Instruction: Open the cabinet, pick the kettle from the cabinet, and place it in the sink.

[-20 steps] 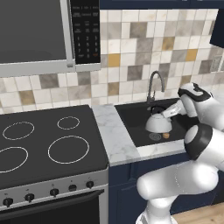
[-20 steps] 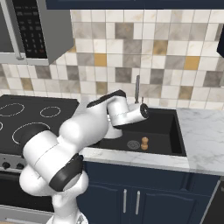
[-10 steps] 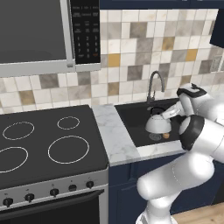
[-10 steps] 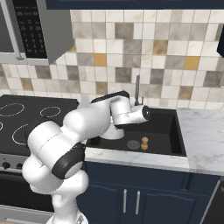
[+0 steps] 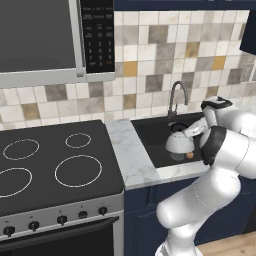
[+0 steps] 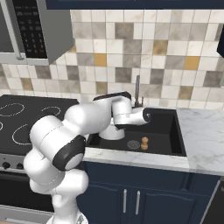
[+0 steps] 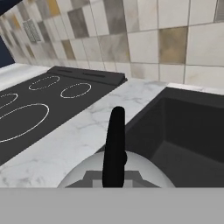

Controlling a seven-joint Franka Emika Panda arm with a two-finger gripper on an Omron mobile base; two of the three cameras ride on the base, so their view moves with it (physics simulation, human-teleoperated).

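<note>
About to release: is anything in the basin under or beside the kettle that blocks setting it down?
Nothing visible blocks it. The kettle is already inside the sink, at its left part, held by the handle in the claw. A small brown object stands near the drain, to the kettle's right and apart from it.

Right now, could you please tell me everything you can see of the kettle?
The kettle is a small, squat, dome-shaped pot with a silver-white, metal-looking body and a thin black arched handle over its top. It stands upright inside the black sink, towards the basin's stovetop side, near the round drain and a small brown object on the basin floor. The gripper is shut on the kettle by its handle. Whether its base rests on the sink floor cannot be told.
</note>
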